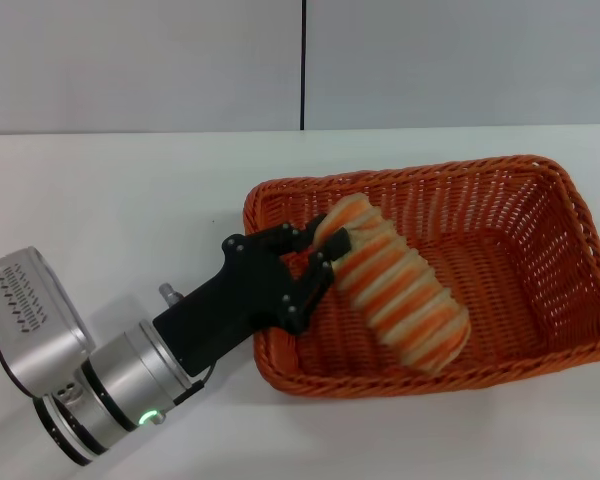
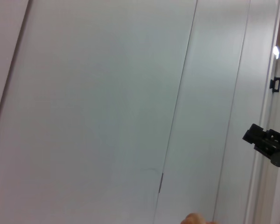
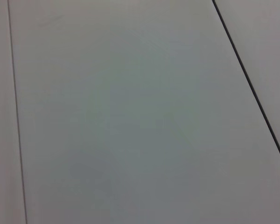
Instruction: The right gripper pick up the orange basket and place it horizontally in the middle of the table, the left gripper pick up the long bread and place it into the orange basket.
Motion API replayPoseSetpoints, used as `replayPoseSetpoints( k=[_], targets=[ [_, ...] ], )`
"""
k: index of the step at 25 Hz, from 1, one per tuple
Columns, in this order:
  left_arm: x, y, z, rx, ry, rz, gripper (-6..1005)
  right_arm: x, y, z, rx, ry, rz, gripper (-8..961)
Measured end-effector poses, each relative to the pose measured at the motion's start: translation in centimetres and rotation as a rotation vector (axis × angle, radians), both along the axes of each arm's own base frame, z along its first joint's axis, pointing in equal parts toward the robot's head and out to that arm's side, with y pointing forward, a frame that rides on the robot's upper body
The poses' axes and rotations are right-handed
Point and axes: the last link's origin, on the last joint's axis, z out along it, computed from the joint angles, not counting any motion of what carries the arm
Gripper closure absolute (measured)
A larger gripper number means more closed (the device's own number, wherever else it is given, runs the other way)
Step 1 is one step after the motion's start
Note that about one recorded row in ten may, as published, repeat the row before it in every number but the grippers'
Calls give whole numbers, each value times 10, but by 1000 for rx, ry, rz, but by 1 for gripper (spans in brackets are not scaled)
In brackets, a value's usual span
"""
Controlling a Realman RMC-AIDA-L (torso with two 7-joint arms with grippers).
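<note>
Left pincer grasps the long bread by its near end. Beyond it, the bread lies inside the orange basket on the tabletop

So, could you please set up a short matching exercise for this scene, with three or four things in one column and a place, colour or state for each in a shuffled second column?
Things:
1. left gripper
2. long bread
3. orange basket
4. table

Descriptions:
A. plain white, carrying everything else
B. woven, lying lengthwise across the table
C. black, reaching over the basket's near left rim, clamped on one end of the loaf
D. striped orange and cream, lying diagonally inside the basket

Pairs: 1-C, 2-D, 3-B, 4-A
</note>
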Motion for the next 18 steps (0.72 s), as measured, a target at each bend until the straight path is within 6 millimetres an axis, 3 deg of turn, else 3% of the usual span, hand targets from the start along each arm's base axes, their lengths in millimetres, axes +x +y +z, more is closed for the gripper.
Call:
replayPoseSetpoints(
  k=[10, 18],
  targets=[
    [-3, -1, 0, 3, -2, 33, 555, 1, 0, 1, 5, -11, -3, 579],
    [-13, 0, 15, -22, -58, 52, 303, 3, 0, 5, 32, -9, -12, 581]
  ],
)
